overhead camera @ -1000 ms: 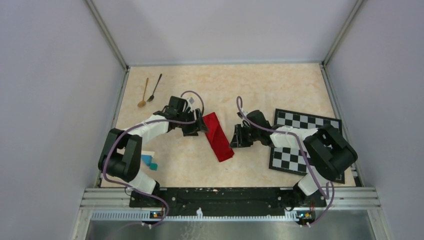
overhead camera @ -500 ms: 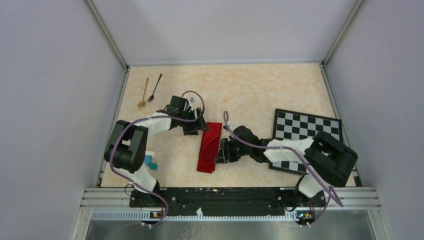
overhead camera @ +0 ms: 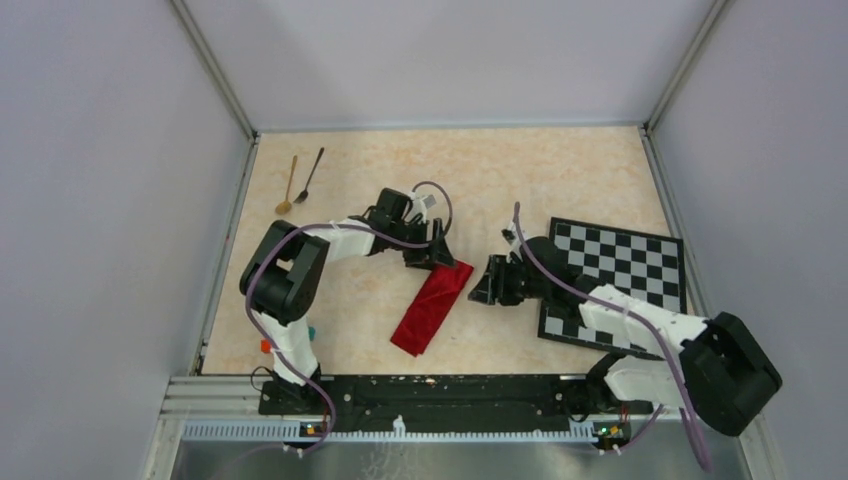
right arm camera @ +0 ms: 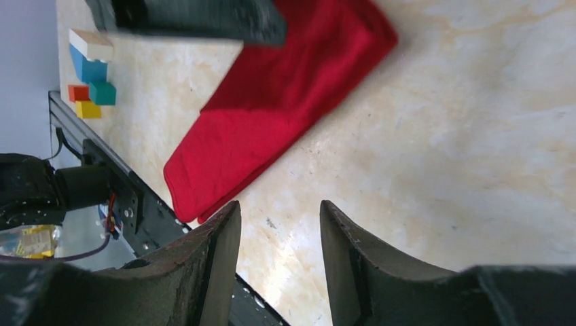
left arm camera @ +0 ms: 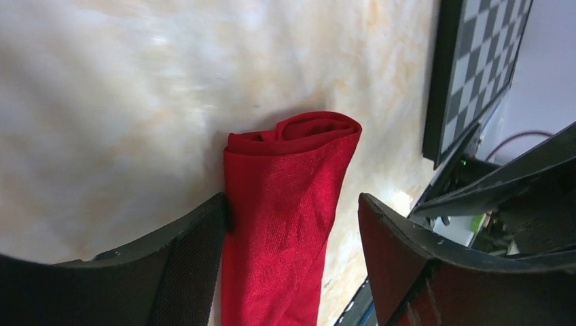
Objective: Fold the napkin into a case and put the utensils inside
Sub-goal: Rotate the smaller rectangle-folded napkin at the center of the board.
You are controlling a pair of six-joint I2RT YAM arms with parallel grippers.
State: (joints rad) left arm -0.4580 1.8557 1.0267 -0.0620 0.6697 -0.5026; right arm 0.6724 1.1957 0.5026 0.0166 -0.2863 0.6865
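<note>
Both open: left gripper point(left arm camera: 292, 204) straddles the limp, probably slippery case point(overhead camera: 432, 308), best pinched at that end; right gripper point(right arm camera: 278, 207) empty.

Top camera looks down from high behind near edge; both wrist cameras face the table point(overhead camera: 560, 170) close up, all sharing napkin point(overhead camera: 432, 308).
</note>
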